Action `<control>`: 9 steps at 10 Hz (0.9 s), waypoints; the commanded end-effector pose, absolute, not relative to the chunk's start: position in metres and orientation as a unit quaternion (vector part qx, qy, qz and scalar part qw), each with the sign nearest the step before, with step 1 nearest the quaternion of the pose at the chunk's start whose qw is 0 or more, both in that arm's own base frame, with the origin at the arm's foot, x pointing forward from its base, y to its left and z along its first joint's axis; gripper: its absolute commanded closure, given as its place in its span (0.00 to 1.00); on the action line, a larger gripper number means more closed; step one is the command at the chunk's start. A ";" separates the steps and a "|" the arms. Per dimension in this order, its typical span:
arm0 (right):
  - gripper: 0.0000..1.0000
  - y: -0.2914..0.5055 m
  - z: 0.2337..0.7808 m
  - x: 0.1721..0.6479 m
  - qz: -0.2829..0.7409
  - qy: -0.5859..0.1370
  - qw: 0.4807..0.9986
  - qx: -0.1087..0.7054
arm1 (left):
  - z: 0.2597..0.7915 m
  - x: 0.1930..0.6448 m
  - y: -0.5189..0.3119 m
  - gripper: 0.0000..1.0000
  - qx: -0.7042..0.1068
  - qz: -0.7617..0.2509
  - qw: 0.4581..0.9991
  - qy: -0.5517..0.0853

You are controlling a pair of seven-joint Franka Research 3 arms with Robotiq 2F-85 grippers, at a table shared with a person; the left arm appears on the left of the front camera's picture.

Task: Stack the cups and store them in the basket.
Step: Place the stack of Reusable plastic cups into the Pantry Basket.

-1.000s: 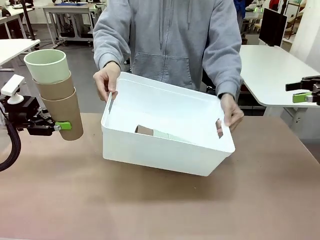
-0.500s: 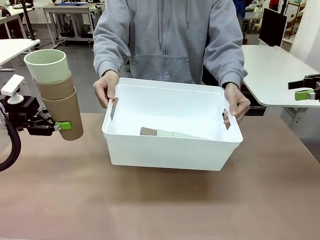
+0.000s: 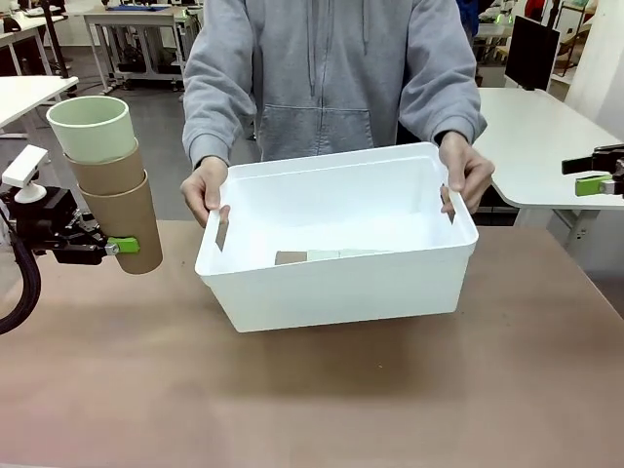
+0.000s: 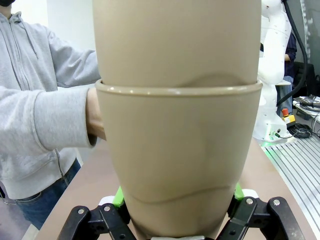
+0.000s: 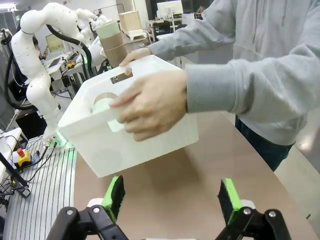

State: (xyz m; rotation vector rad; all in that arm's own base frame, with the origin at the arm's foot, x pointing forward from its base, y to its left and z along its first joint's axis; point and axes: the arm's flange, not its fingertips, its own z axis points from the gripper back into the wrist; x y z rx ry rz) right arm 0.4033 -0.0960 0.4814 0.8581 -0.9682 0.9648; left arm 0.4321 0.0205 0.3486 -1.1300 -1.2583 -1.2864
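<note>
Meanwhile left tool (image 3: 115, 246) clamps upright cup stack (image 3: 109, 181), arm level.

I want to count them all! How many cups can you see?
At least 5. Three are stacked in the left hand: a green cup on top of two brown cups. A brown one and a green one lie in the basket. More may be hidden there.

A robotics lab: white worktables (image 3: 531, 136), equipment carts (image 3: 146, 39), cabled floor.
</note>
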 end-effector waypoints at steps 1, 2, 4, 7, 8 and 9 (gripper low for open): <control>0.00 -0.096 0.487 0.401 0.425 -0.429 0.695 0.391 | 0.354 0.431 0.020 0.16 -0.464 -0.531 0.482 -0.520; 0.00 -0.096 0.487 0.401 0.425 -0.429 0.695 0.391 | 0.354 0.431 0.020 0.16 -0.464 -0.531 0.482 -0.520; 0.00 -0.096 0.487 0.401 0.425 -0.429 0.695 0.391 | 0.354 0.431 0.020 0.16 -0.464 -0.531 0.482 -0.520; 0.00 -0.096 0.487 0.401 0.425 -0.429 0.695 0.391 | 0.371 0.424 0.015 0.16 -0.454 -0.523 0.508 -0.511; 0.00 -0.096 0.487 0.401 0.425 -0.429 0.695 0.391 | 0.401 0.414 0.008 0.16 -0.443 -0.528 0.520 -0.504; 0.00 -0.096 0.487 0.401 0.425 -0.429 0.695 0.391 | 0.426 0.404 0.000 0.16 -0.425 -0.536 0.539 -0.492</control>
